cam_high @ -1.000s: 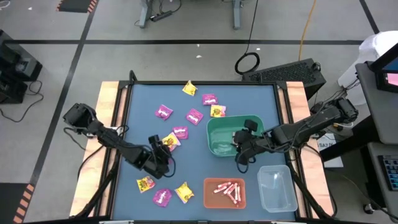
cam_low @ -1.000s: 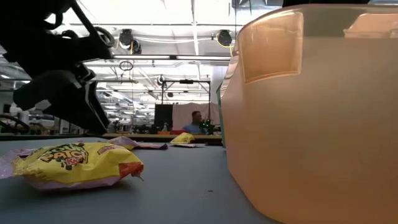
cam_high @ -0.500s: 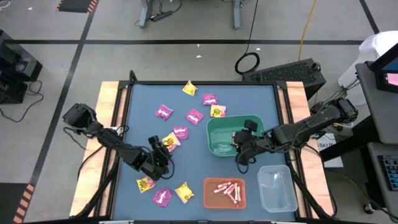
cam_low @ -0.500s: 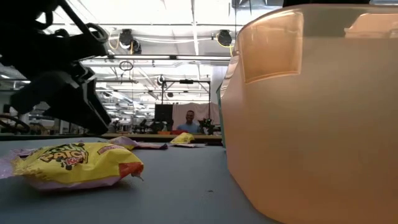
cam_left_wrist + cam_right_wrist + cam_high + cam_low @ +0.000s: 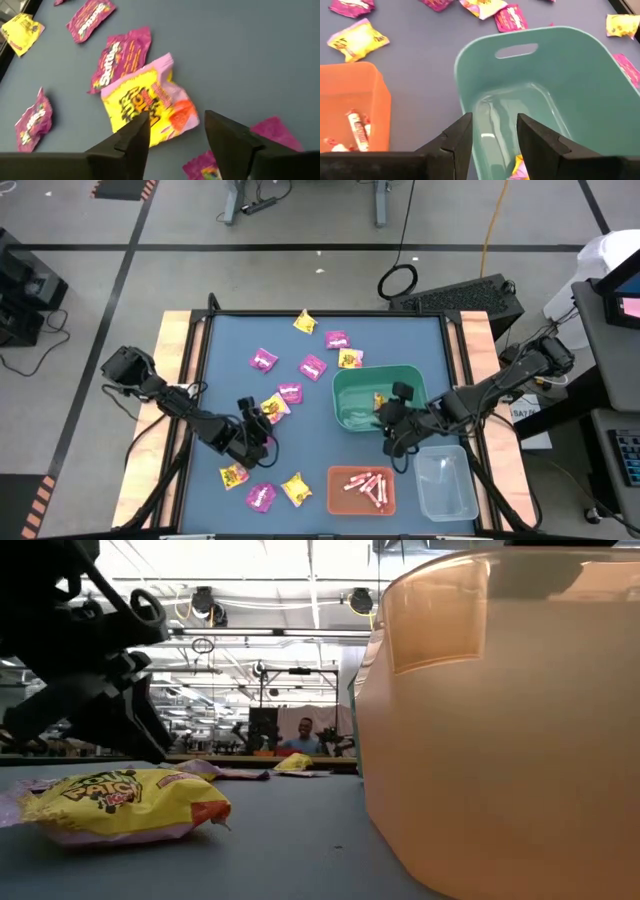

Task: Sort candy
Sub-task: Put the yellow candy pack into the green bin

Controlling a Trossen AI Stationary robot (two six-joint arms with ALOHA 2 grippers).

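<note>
You see sorting partly done: pink-white sticks (image 5: 362, 486) fill the orange bin (image 5: 334, 502) at 5 o'clock, one yellow packet (image 5: 379, 400) lies in the green bin (image 5: 345, 418), about a dozen packets (image 5: 288, 393) remain on the surface (image 5: 400, 340) toward 10 o'clock, and the left gripper (image 5: 172, 131) hovers spread over a yellow packet (image 5: 147, 106) while the right gripper (image 5: 494, 131) is spread, empty, over the green bin.

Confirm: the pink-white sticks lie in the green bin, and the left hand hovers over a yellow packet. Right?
Not quite. The pink-white sticks lie in the orange bin, as the high view shows, not the green bin. The left hand does hover over a yellow packet.
</note>
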